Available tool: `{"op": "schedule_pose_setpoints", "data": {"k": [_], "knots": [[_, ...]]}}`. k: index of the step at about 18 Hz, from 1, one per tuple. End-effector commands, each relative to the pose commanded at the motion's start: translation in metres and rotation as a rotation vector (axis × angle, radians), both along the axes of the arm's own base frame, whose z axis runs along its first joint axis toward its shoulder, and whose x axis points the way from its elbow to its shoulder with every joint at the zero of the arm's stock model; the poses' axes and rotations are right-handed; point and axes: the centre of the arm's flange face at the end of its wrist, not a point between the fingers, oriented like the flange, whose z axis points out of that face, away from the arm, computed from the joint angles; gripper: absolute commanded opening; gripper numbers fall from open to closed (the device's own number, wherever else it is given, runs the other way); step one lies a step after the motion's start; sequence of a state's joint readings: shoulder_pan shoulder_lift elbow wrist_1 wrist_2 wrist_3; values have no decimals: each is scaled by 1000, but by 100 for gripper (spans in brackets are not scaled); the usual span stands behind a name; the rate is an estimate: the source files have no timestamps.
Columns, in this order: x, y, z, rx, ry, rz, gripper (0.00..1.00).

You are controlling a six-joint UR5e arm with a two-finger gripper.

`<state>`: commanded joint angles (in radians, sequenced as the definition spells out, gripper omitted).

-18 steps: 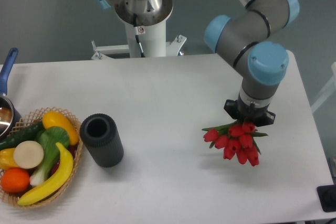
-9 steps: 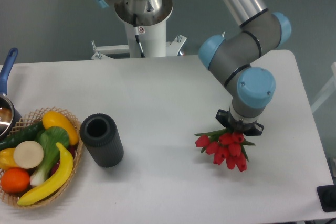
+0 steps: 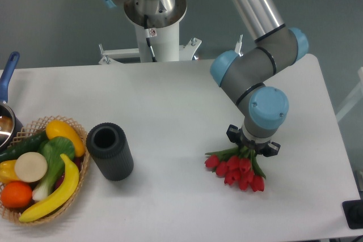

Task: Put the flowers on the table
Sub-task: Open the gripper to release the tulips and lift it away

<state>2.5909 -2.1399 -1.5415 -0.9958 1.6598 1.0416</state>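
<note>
Pincer: we see our pincer (image 3: 248,150) pointing straight down from the wrist, its fingertips hidden under the arm and behind the blooms; it is opening at the stems of the flowers (image 3: 237,169), to let the bunch go.
Flowers: the red buds fan out toward the camera just below the wrist, green stems running back up into the pincer, on the right half of the counter (image 3: 170,106).
Height: the buds look close to the white surface, perhaps touching it; we cannot tell for certain from this one view.
Why held so: we judge that gripping at the stems keeps the buds free of the fingers, and the vertical wrist lets us lay the bunch down flat without dragging it.
Why this spot: the patch under the flowers is bare counter, well apart from the dark cylinder (image 3: 110,151) and the wicker basket (image 3: 76,182) of fruit and vegetables at the left, so nothing gets knocked.
Other things: a pot with a blue handle (image 3: 8,77) sits at the far left edge, away from our work.
Step in hand: we judge we are at the set-down, with release under way.
Next move: we would finish parting the fingers, then lift straight up so the stems do not snag.
</note>
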Motion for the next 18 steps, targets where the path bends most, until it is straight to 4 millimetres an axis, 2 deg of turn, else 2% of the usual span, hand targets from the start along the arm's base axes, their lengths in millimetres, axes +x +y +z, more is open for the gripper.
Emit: {"op": "schedule_pose_setpoints", "data": {"k": [3,5,6,7,9,11,13,16,18], "knots": [[7,-5,12,11,15,-3,75],[8,-9,22,18,26,0,86],[7,-11,28,22,33,3,95],[7,-12,33,31,37,6,98],[1,-22,36,38,37,27,100],[5,-28,57,53,62,37,100],[4,-34,58,44,66,49,100],[-2,-62,90,63,99,79,100],[4,-71,93,65,100,86,100]]}}
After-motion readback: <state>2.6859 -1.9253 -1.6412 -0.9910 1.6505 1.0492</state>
